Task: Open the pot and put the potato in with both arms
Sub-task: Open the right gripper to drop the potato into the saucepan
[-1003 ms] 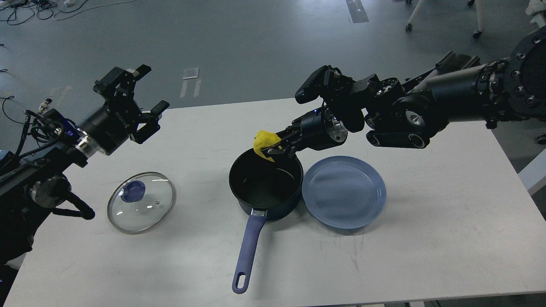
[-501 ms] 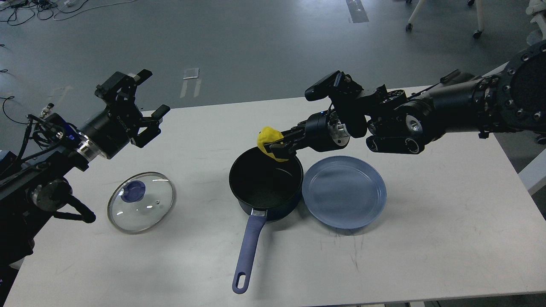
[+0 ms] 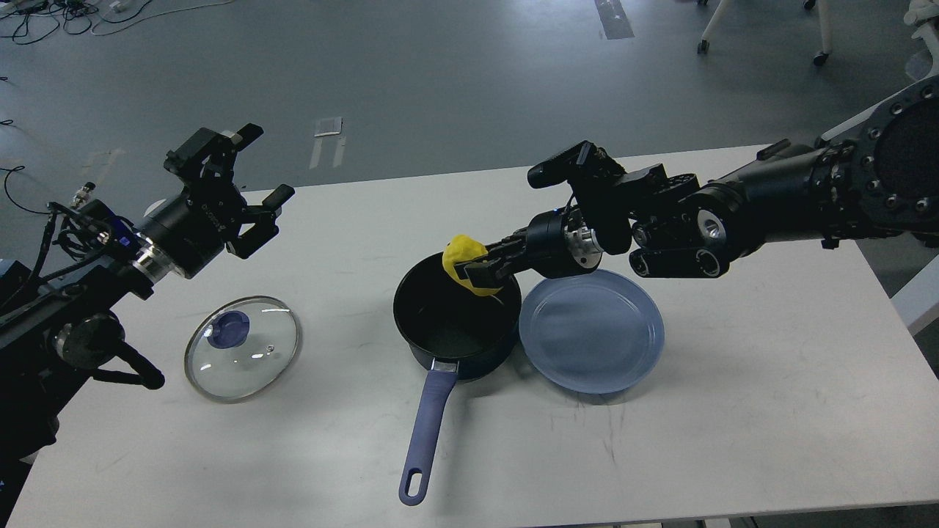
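Note:
A dark pot (image 3: 456,319) with a blue handle stands open at the middle of the white table. Its glass lid (image 3: 243,347) with a blue knob lies flat on the table to the left. My right gripper (image 3: 475,273) is shut on a yellow potato (image 3: 463,257) and holds it over the pot's far rim, partly below the rim line. My left gripper (image 3: 246,183) is open and empty, raised above the table's far left, well above the lid.
An empty blue plate (image 3: 591,330) touches the pot's right side, under my right arm. The table's edge (image 3: 469,513) runs along the bottom of the view. Grey floor with cables and chair legs lies beyond the table.
My right gripper has lowered the potato towards the pot and the right arm has dropped. My left gripper has sunk slightly.

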Motion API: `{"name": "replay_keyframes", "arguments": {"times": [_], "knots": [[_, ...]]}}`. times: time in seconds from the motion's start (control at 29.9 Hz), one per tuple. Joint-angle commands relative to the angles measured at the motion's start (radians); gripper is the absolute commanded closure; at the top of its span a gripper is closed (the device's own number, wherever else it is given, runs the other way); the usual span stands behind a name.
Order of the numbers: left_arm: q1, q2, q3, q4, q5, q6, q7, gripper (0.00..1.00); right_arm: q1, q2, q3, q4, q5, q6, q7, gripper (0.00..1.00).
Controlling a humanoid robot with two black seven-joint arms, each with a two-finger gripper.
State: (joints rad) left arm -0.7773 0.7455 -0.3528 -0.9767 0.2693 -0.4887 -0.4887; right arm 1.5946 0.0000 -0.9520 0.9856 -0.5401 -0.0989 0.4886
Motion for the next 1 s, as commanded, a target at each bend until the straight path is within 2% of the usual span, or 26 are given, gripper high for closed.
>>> {"name": "replay_keyframes", "arguments": {"times": [0.0, 0.13, 0.2, 0.43, 0.64, 0.87, 0.97], "knots": [[0.003, 0.002, -0.002, 0.0, 0.001, 0.0, 0.0, 0.02, -0.002, 0.0, 0.001, 0.002, 0.002, -0.001, 0.0, 0.25], [0.003, 0.003, -0.002, 0.0, 0.001, 0.0, 0.0, 0.02, -0.012, 0.0, 0.001, 0.002, 0.002, -0.001, 0.0, 0.16], [0.004, 0.003, -0.002, 0.0, 0.001, 0.0, 0.0, 0.02, -0.012, 0.0, 0.001, 0.002, 0.005, -0.001, 0.0, 0.04], [0.004, 0.003, -0.002, 0.0, 0.001, 0.0, 0.0, 0.02, -0.004, 0.0, 0.038, -0.007, 0.026, -0.001, 0.0, 0.03], [0.012, -0.001, -0.003, 0.0, 0.001, 0.0, 0.0, 0.02, 0.002, 0.0, 0.197, -0.016, 0.081, 0.007, 0.0, 0.02], [0.055, -0.018, -0.038, 0.0, 0.001, 0.0, 0.0, 0.02, -0.134, -0.257, 0.427, -0.016, 0.257, 0.019, 0.0, 0.02], [0.069, -0.029, -0.052, 0.0, 0.001, 0.0, 0.0, 0.02, -0.205, -0.321, 0.512, -0.016, 0.305, 0.034, 0.0, 0.02]]}}
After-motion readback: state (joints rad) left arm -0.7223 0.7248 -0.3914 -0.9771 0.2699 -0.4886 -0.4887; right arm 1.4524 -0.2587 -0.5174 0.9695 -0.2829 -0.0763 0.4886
